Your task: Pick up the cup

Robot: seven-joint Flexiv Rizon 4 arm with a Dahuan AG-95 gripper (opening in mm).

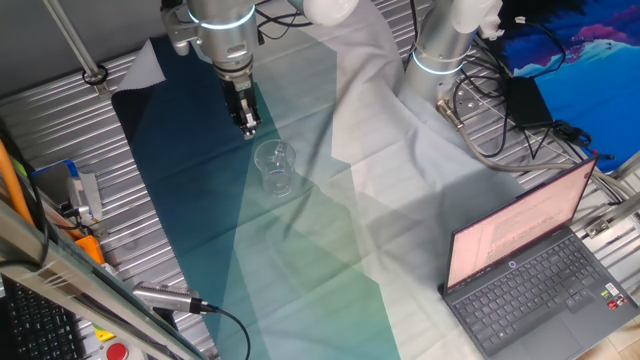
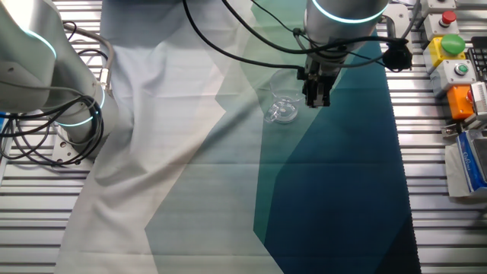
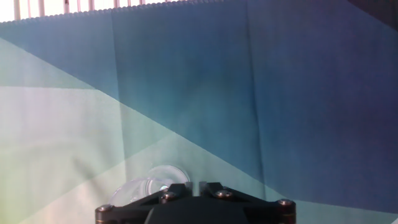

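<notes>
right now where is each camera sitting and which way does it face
One fixed view: high at one side of the table, looking down at the cup, cloth and laptop; arm and fingers show.
The other fixed view: high on the opposite side, looking down; arm and fingers beside the cup.
Hand view: on the hand, facing the cloth; only the gripper body shows, above the cup.
Both fixed views share cup and cloth.

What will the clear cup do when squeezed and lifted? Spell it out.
The cup looks thin, see-through and empty, so it is probably light and may crack or slip under a hard squeeze. It stands upright on wrinkled cloth, so a nudge from the gripper could tip it.
</notes>
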